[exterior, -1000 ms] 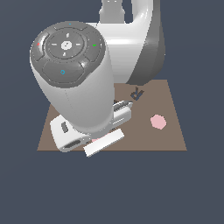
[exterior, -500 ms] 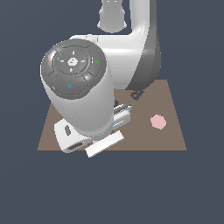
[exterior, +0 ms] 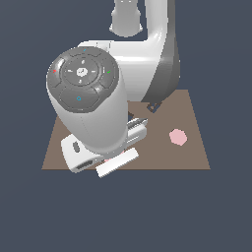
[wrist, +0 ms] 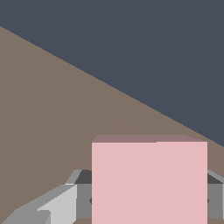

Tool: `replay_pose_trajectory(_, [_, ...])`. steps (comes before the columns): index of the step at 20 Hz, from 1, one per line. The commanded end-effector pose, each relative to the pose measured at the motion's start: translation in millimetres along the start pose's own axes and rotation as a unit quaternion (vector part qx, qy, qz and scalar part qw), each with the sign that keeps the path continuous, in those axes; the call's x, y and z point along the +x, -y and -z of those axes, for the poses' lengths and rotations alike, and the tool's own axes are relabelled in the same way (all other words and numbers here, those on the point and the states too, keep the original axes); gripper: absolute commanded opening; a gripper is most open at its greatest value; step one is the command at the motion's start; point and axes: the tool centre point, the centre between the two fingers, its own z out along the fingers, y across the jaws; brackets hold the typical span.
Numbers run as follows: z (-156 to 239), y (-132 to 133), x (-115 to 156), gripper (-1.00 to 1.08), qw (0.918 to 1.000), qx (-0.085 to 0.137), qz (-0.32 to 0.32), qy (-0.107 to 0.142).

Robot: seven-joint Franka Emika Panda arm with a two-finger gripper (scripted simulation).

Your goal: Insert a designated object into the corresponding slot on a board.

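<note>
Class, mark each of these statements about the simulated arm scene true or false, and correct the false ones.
1. A pink hexagon lies on the brown board. True.
2. In the wrist view, a pink square block sits between the gripper fingers. True.
3. The board is green. False: it is brown.
4. In the exterior view the arm hides nothing of the board. False: the arm covers much of the exterior view's left and centre.
5. The hexagon is blue. False: it is pink.
</note>
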Motion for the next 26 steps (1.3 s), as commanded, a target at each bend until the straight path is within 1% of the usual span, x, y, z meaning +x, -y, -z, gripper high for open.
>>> replay_pose_trajectory(1, [-0.8,0.7,0.2,-1.00,1.0000,0.000,0.000,0.000])
replay_pose_trajectory(9, [2.2,0.5,-0.2,-1.00,1.0000,0.000,0.002,0.001])
replay_pose_trajectory(14, [2.4,3.3,0.4,-1.00,0.9998,0.000,0.021,0.001])
replay_pose_trajectory(21, [2.9,12.5,1.7,-1.00,0.9966,0.000,0.082,0.001])
replay_pose_trajectory(24, [3.2,18.4,1.8,-1.00,0.9926,0.000,0.121,0.000])
replay_pose_trajectory(26, [3.5,23.0,1.6,-1.00,0.9885,0.000,0.151,0.000])
